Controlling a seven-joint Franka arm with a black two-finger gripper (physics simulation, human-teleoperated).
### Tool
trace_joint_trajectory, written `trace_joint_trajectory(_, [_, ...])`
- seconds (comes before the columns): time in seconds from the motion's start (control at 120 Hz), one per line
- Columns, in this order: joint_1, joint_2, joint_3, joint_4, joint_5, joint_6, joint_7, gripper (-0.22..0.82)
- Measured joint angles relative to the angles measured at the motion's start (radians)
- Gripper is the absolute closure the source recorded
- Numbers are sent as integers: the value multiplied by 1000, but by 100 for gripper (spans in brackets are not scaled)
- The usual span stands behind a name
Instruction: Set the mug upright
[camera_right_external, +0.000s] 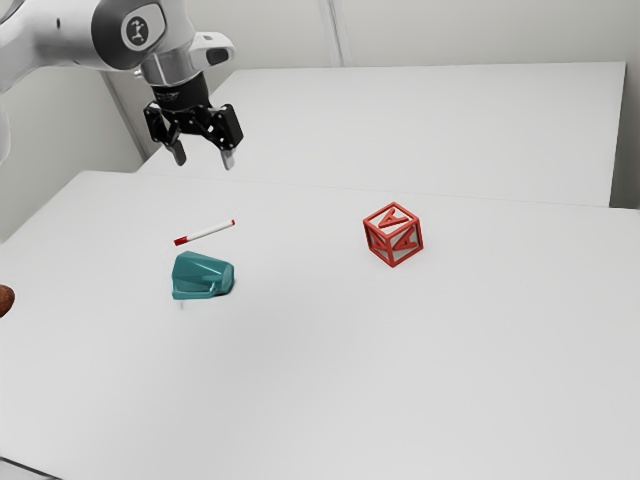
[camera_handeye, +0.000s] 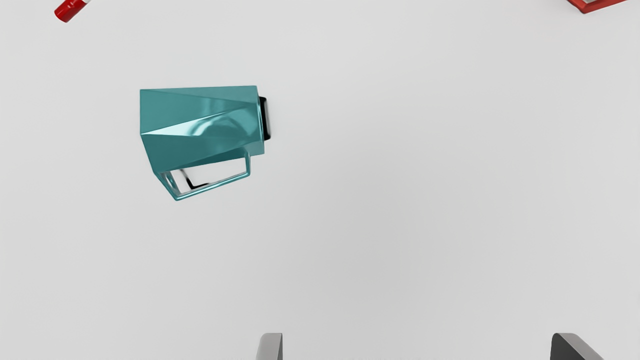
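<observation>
The jaws stand wide open, with a broad gap between the two fingers (camera_handeye: 270, 347); they have hold of nothing, and only air is between them. They are well above the table (camera_right_external: 400, 370), touching nothing; the arm (camera_right_external: 60, 35) enters from the exterior view's upper left, bends over there and lets the jaws hang with the fingertips directed down; such a pose seems to me suitable for a descent, but the height must first be given up.

Below, on the table, is the mug (camera_right_external: 203, 276); it lies on its side, well apart from the jaws. Its wide end, which I judge to be the mouth, is turned to the exterior view's left; the narrower end is toward the cube's (camera_right_external: 393, 235) side, and the handle is on the side away from the pen (camera_right_external: 205, 233).

As the things lie now, the mug is not upright, so the aim of the task is not reached; what is left, in my judgement, is to come down over the mug, grip it, turn it onto its base and release it when it stands firmly. The smooth, slanted faces could slip or roll in the grip.

The pen lies near the mug; the cube rests farther, toward the exterior view's right.
</observation>
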Motion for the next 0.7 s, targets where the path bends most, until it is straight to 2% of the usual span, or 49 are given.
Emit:
trace_joint_trajectory(0.15, [-5,-12,1,-13,-1,0,-1,2])
trace_joint_trajectory(0.35, [-5,-79,10,-91,-1,2,2,2])
trace_joint_trajectory(0.7, [207,-145,11,-195,-22,38,36,2])
